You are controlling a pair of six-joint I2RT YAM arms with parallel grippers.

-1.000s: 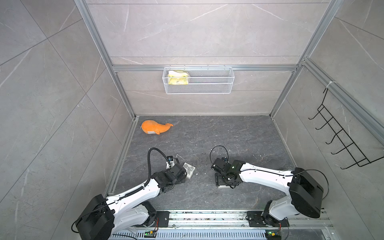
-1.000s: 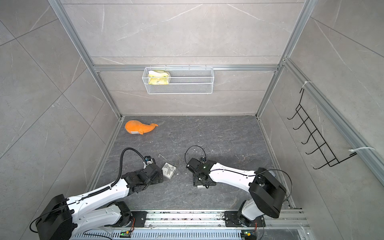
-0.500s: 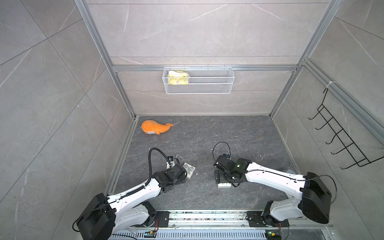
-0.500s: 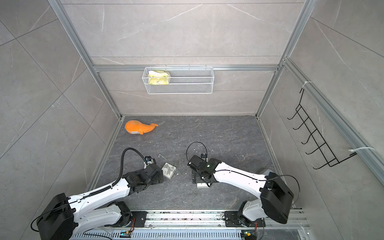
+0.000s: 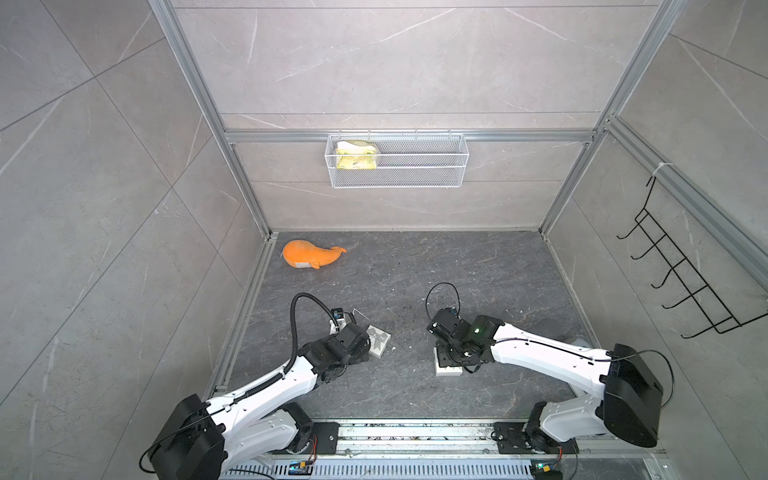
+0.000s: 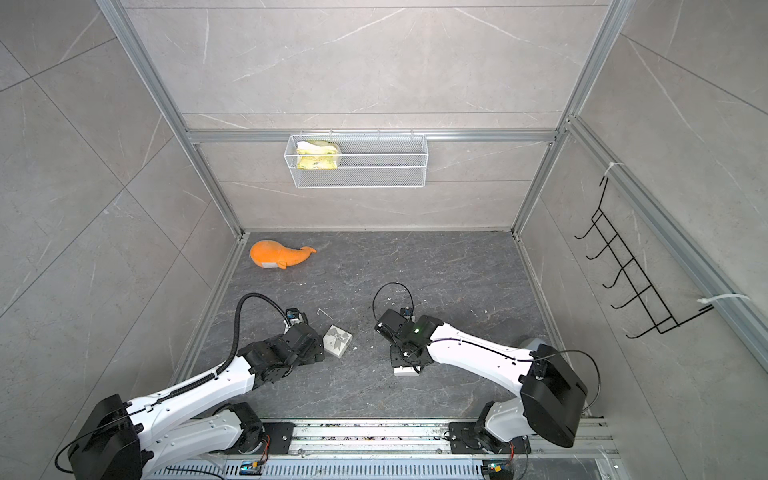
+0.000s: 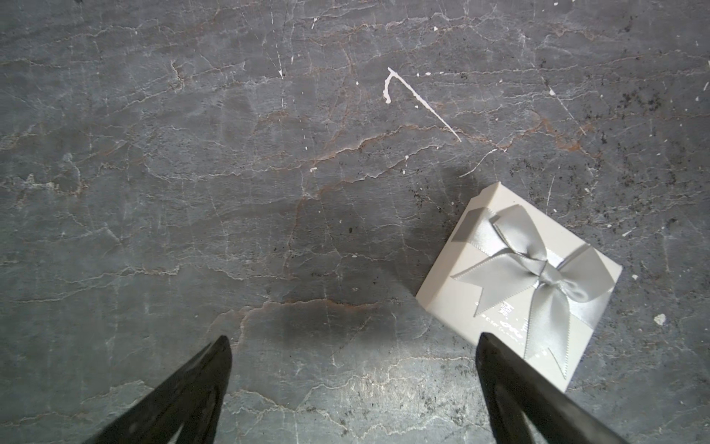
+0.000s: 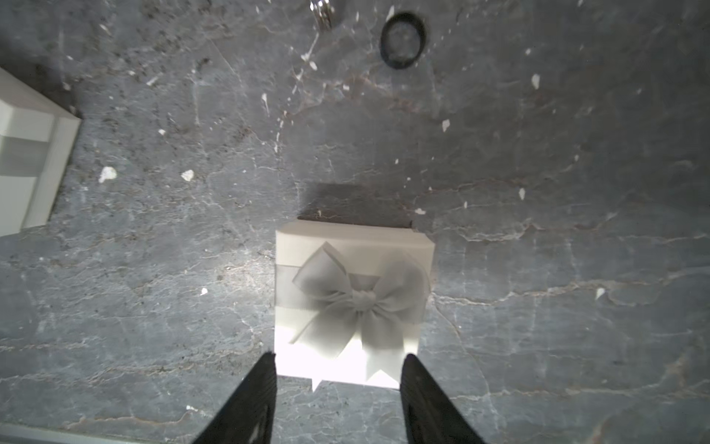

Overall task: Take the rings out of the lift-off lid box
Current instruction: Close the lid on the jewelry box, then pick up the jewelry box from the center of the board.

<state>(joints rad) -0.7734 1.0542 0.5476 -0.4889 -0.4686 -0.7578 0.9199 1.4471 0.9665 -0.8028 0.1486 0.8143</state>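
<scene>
The lift-off lid box is white with a grey bow and its lid is on. It stands on the dark floor under my right gripper, whose fingertips hover above the box's near end. In both top views the wrist hides most of this box. One black ring lies flat on the floor beyond the box. A second ring stands on edge at the frame's rim. My left gripper is wide open over bare floor.
A second white box with a grey bow lies just beside my left gripper's finger. An orange plush whale lies at the back left. A wire basket hangs on the back wall, and a black hook rack on the right wall.
My right gripper's jaws have narrowed above the box, and the right arm's base link has swung to the right. The left arm has shifted slightly; its box has not moved.
</scene>
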